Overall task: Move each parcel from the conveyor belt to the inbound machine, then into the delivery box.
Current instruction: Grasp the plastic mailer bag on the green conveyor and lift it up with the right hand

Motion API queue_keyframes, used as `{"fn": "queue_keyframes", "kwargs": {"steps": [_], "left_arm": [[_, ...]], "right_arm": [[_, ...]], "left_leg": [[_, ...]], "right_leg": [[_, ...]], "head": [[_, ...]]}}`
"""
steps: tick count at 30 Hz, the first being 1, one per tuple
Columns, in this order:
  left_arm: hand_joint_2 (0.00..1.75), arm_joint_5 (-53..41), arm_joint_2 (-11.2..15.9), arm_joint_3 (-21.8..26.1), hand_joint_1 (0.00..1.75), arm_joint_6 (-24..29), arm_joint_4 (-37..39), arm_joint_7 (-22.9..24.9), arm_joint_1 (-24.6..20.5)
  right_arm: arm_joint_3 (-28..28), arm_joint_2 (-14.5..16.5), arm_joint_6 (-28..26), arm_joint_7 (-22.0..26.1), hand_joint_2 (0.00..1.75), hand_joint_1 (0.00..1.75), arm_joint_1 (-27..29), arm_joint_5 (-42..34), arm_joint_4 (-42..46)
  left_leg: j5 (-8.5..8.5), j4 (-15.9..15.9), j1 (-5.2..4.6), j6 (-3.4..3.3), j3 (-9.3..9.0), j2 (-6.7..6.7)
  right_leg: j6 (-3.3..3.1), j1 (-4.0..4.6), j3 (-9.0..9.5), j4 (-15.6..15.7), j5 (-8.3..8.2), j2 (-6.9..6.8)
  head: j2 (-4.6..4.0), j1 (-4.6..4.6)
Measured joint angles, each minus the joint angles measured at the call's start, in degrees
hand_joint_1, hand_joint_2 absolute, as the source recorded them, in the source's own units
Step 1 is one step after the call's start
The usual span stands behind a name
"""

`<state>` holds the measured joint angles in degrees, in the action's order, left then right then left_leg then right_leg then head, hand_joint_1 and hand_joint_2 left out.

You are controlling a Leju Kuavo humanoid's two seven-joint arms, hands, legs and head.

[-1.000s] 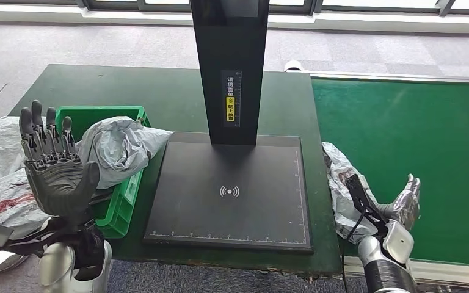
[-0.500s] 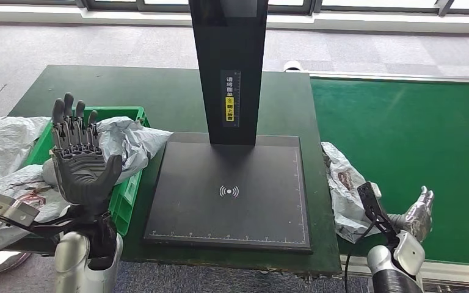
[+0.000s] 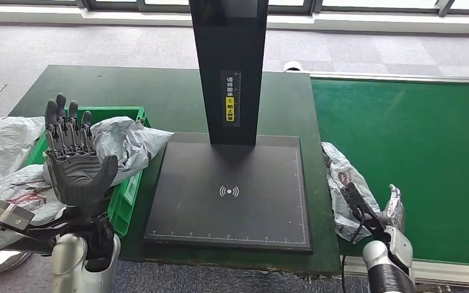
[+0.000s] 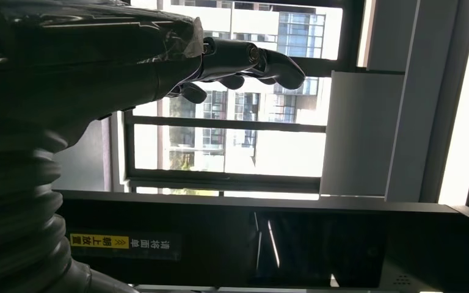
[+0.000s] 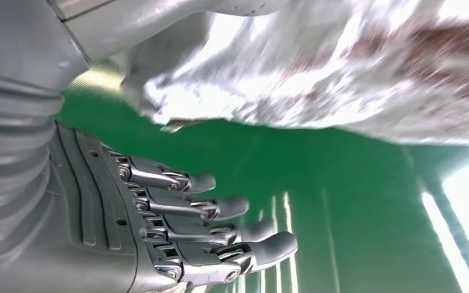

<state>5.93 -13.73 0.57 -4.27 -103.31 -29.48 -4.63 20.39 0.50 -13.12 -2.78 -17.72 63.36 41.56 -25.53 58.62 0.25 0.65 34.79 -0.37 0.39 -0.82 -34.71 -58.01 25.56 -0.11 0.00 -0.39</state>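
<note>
A crumpled grey parcel [image 3: 342, 186] lies at the near left edge of the green conveyor belt [image 3: 415, 152]; the right wrist view shows it [image 5: 342, 79] close over the belt [image 5: 342, 201]. My right hand [image 3: 394, 209] is low on the belt just right of this parcel, fingers straight and apart [image 5: 214, 226], holding nothing. The inbound machine's black plate [image 3: 232, 189] and column [image 3: 229, 67] stand mid-table. Another grey parcel [image 3: 125, 143] sits in the green delivery box [image 3: 124, 198]. My left hand [image 3: 76, 162] is raised in front of the box, palm facing me, fingers spread [image 4: 250, 58], empty.
More grey plastic bags [image 3: 3, 162] lie heaped left of the box, off the dark green table [image 3: 128, 85]. A white roller end [image 3: 293, 66] marks the belt's far corner. The left wrist view looks at the column's yellow label [image 4: 107, 241] and windows.
My right hand has moved left along the belt, closer to the parcel. My left hand swung right in front of the box, then eased slightly back left, still spread.
</note>
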Motion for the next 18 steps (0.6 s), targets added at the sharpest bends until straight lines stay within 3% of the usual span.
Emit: {"fn": "queue_keyframes", "kwargs": {"steps": [11,18], "left_arm": [[1.75,0.16,0.29,0.26,0.0,-0.15,-0.85,0.11,0.49],[1.75,0.08,0.37,0.77,0.0,-0.9,-1.1,-0.36,0.77]], "right_arm": [[0.0,0.33,-0.22,1.22,1.75,0.0,-2.22,-1.12,-3.69],[0.0,0.82,-0.06,13.25,1.75,0.0,-3.05,-7.86,-4.31]], "left_leg": [[0.02,0.0,0.0,0.0,0.03,-0.1],[0.02,0.0,0.01,0.0,0.02,-0.09]], "right_leg": [[0.0,0.0,0.03,0.0,0.0,-0.09],[0.0,0.01,0.03,0.0,0.0,-0.08]], "head": [[-0.01,0.01],[-0.01,-0.01]]}}
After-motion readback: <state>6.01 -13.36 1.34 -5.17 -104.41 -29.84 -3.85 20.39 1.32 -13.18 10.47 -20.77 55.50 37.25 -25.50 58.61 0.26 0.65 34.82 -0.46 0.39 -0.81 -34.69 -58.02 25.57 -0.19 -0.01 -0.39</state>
